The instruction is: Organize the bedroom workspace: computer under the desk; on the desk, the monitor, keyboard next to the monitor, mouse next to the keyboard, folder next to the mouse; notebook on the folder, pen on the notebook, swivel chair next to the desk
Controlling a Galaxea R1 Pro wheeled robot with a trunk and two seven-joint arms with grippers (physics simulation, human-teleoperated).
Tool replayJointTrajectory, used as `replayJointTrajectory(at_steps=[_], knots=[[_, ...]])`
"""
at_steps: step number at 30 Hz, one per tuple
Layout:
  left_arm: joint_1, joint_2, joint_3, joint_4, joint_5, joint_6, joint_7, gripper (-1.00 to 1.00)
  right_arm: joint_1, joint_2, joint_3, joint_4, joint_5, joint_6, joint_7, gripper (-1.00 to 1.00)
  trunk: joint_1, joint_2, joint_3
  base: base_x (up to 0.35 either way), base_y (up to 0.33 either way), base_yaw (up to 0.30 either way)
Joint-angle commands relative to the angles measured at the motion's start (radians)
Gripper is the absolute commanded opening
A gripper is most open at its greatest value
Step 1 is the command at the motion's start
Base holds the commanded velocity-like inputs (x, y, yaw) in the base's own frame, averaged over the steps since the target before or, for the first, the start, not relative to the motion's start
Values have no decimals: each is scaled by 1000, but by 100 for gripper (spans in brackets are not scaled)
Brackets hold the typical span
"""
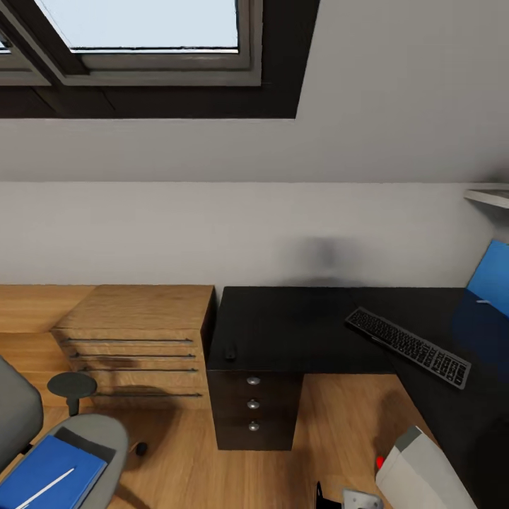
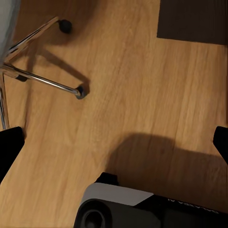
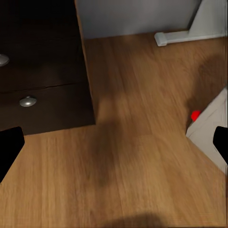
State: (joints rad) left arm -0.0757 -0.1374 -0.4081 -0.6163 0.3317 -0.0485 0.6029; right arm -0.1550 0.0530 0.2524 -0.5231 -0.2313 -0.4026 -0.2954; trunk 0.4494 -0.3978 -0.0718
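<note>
Right of centre in my head view, keyboard (image 1: 408,346) lies on desk (image 1: 283,325), mouse (image 1: 230,351) at its left edge. Both grippers' fingers spread, empty.

Before me the black desk (image 1: 297,322) stands against the wall, its drawer unit (image 1: 253,406) resting on the wood floor (image 1: 332,424); the keyboard (image 1: 408,346) lies slanted on the top toward my right, the small mouse (image 1: 230,351) sits well apart from it at the front edge near the left end, and a blue flat item (image 1: 489,276) is at the far right. On the floor a light-wood chest (image 1: 134,346) stands just beside the desk, and a white-grey case (image 1: 431,470) sits low at my right. The chair (image 1: 63,459) stands on the floor at my left, its seat carrying a blue folder (image 1: 42,474) with a pen (image 1: 46,488) on top.
</note>
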Motion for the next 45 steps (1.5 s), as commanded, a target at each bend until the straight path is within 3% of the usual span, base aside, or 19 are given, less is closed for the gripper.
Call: replayJointTrajectory(at_steps=[1, 16, 26, 30, 31, 34, 35, 36, 39, 45], knots=[[-1, 1, -6, 0, 10, -5, 6, 100, -1, -1, 8, 3, -9, -7, -6, 100, 1, -2, -2, 0, 0, -267], [-1, 1, -6, 1, 12, -5, -7, 100, -1, 0, 8, 6, -10, -12, -7, 100, 1, -2, -2, 0, 0, -266], [-1, -1, -7, -3, 10, -36, -18, 100, -1, -1, 7, 5, -12, -13, -7, 100, 1, -2, -5, 8, 0, -32], [-1, -5, -8, -171, 10, -52, -17, 100, -2, -2, 5, -47, -8, -15, -8, 100, 1, -2, -6, 228, 0, -2], [-1, -28, -9, -355, 8, 47, -15, 100, -5, -11, -2, -196, -7, 56, -14, 100, 1, -2, -6, 313, 0, 0], [-1, -34, -8, -469, 9, 160, -12, 100, -8, -33, -23, -333, -9, 186, -16, 100, 1, -2, -6, 318, 0, 0], [0, -37, -8, -572, 10, 270, -11, 100, -11, -58, -67, -482, -14, 351, -14, 100, 1, -2, -6, 323, 0, 0], [-2, -37, -8, -616, 10, 313, -10, 100, -14, -65, -92, -552, -15, 432, -13, 100, 1, -2, -6, 323, 0, 0], [-15, -37, -8, -685, 10, 373, -9, 100, -39, -71, -136, -665, -18, 576, -12, 100, 1, -2, -6, 324, 0, 0], [-47, -37, -8, -750, 10, 408, -12, 100, -128, -76, -203, -733, -28, 726, -11, 100, 1, -2, -6, 324, 0, 0]])
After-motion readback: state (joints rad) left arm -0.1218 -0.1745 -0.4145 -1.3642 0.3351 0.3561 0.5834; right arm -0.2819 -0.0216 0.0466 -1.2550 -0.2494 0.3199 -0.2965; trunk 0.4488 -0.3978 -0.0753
